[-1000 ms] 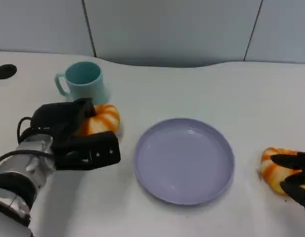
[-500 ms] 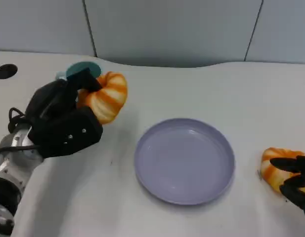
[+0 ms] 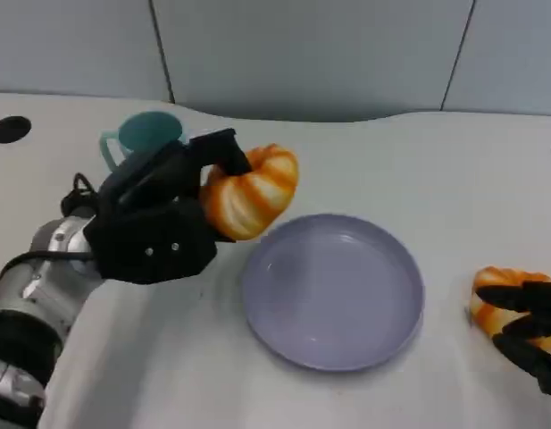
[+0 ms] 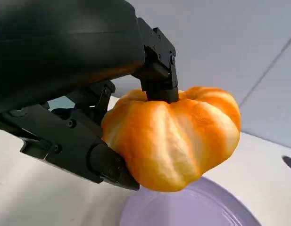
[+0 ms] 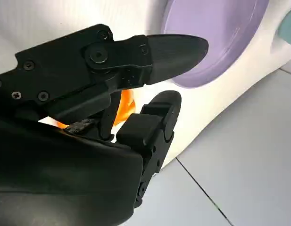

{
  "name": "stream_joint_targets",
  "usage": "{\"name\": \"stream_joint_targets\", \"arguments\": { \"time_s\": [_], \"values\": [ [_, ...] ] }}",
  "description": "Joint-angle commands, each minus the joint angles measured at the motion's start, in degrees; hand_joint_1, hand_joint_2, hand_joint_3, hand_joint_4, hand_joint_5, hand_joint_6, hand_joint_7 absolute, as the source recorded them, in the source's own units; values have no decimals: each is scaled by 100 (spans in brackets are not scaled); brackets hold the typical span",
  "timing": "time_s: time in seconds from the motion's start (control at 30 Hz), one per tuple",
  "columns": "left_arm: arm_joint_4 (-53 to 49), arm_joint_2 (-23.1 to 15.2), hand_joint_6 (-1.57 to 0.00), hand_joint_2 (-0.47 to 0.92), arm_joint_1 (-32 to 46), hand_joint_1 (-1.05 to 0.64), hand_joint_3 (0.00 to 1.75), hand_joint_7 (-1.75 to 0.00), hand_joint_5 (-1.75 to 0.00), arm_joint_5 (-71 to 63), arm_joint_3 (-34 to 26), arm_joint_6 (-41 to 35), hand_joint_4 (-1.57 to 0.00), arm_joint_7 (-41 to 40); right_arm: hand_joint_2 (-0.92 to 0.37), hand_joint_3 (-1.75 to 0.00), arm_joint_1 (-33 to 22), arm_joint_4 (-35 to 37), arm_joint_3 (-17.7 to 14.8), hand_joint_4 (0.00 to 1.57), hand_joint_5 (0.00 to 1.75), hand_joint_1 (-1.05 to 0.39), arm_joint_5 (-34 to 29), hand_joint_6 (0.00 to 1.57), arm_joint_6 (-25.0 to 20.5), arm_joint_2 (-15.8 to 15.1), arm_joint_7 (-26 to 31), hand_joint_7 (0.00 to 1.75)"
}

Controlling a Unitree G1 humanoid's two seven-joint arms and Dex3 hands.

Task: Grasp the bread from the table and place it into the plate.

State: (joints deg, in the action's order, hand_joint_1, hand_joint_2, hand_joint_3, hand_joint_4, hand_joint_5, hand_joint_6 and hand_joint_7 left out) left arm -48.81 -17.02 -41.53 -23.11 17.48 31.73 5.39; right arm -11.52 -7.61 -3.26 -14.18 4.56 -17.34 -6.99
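Note:
My left hand (image 3: 159,228) grips an orange-and-white striped bread roll (image 3: 253,192) and holds it in the air just over the left rim of the lilac plate (image 3: 333,290). The left wrist view shows the roll (image 4: 176,136) pinched between black fingers (image 4: 157,70), with the plate (image 4: 192,212) below it. A second striped roll (image 3: 491,299) lies on the table to the right of the plate. My right hand (image 3: 530,335) lies over that roll with its fingers spread. In the right wrist view the roll (image 5: 127,104) shows orange between the fingers (image 5: 169,49).
A teal mug (image 3: 146,138) stands at the back left, behind my left hand. A black round hole (image 3: 9,130) sits in the table top at the far left. The white table ends at a grey wall behind.
My left hand has lifted its roll off the table beside the mug and carried it right, up to the plate's left rim. My right hand has barely shifted on its roll.

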Motion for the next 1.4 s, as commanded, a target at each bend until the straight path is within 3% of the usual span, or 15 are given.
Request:
{"name": "stream_joint_targets", "arguments": {
  "time_s": [0.03, 0.47, 0.73, 0.77, 0.8, 0.87, 1.03, 1.1, 1.17, 1.4],
  "values": [
    [-97, 125, -60, 88, -368, -11, 5, -175, -175, -111, 174, 277, -83, 202, -92, -31, 16, -5, 16, 66, 64, -21, -33, 84, 4, -32, 53, 1],
    [-735, 585, -61, 85, -984, -10, 4, -175, -175, -583, 779, 652, -83, 529, -92, -33, -43, -149, 116, 66, 58, -21, -76, 83, -68, 17, 80, 0],
    [-982, 385, -59, 85, -1330, -15, 3, -175, -175, -1698, 1492, 1108, -80, -148, -92, -34, -26, -229, 175, 67, 56, -22, -143, 82, -217, 69, 102, 0],
    [-979, 320, -52, 85, -1409, -21, 3, -172, -174, -1909, 1626, 1176, -71, -261, -92, -34, -17, -223, 177, 68, 57, -22, -140, 82, -214, 76, 105, 0],
    [-976, 267, -50, 85, -1471, -25, 2, -164, -173, -2079, 1734, 1231, -66, -361, -92, -34, -9, -210, 174, 69, 57, -22, -123, 82, -197, 83, 100, 0],
    [-1009, 223, -61, 84, -1546, -35, 1, -120, -138, -2233, 1840, 1294, -66, -441, -92, -34, 0, -195, 173, 69, 57, -22, -121, 82, -178, 90, 100, 0],
    [-1099, 130, -53, 87, -1753, -55, 0, -79, -103, -2339, 1992, 1509, -43, -213, -92, -34, -1, -308, 195, 68, 57, -23, -204, 82, -355, 115, 98, 0],
    [-1082, 93, -59, 91, -1827, -64, 2, -37, -65, -2345, 2043, 1526, -41, -58, -92, -35, 7, -311, 193, 67, 57, -23, -186, 81, -364, 123, 88, 0],
    [-1054, 60, -56, 92, -1877, -70, 5, -11, -41, -2386, 2087, 1561, -38, -16, -92, -34, 16, -301, 194, 67, 57, -24, -179, 82, -347, 123, 91, 0],
    [-1022, 0, -35, 92, -2013, -83, 15, 0, -19, -2279, 2103, 1615, -14, 627, -92, -34, 33, -315, 196, 67, 57, -24, -172, 82, -398, 134, 89, 0]
  ]
}}
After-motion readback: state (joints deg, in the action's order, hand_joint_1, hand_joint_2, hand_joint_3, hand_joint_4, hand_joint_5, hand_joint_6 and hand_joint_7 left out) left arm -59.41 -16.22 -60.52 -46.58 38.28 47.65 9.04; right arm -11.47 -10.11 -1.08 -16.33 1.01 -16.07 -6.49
